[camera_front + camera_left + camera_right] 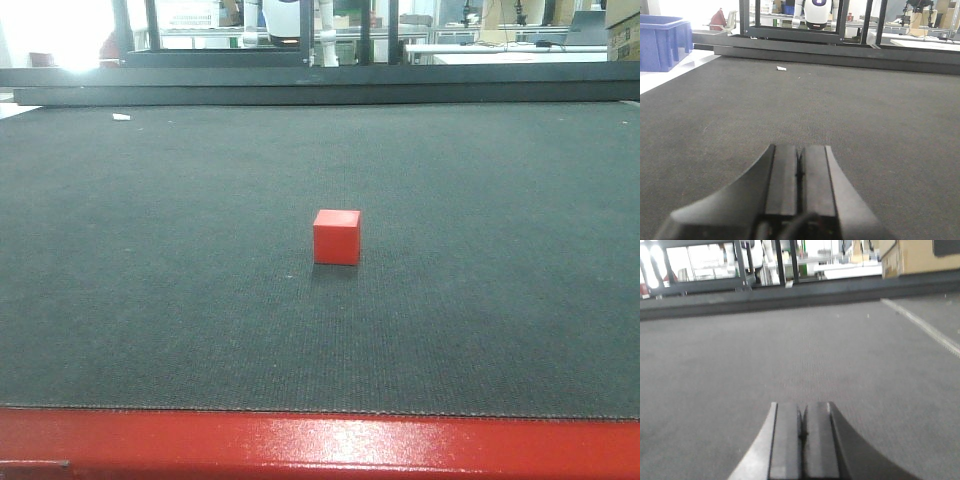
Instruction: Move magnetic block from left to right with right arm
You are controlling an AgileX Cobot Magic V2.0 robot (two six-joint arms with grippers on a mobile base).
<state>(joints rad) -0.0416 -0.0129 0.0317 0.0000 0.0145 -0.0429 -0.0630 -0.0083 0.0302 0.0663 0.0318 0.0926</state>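
Your right gripper [800, 437] is clamped together, fingers pressed flat with nothing between them, low over the dark mat [715, 375]. Your left gripper [800, 172] is the same: pads together, empty. Neither wrist camera shows the cube. From the front view, the red magnetic block [336, 237] sits alone near the middle of the mat, flat on one face, untouched. There's a small white scrap [121, 117] far back left, and the red table edge [320, 445] is nearest the camera.
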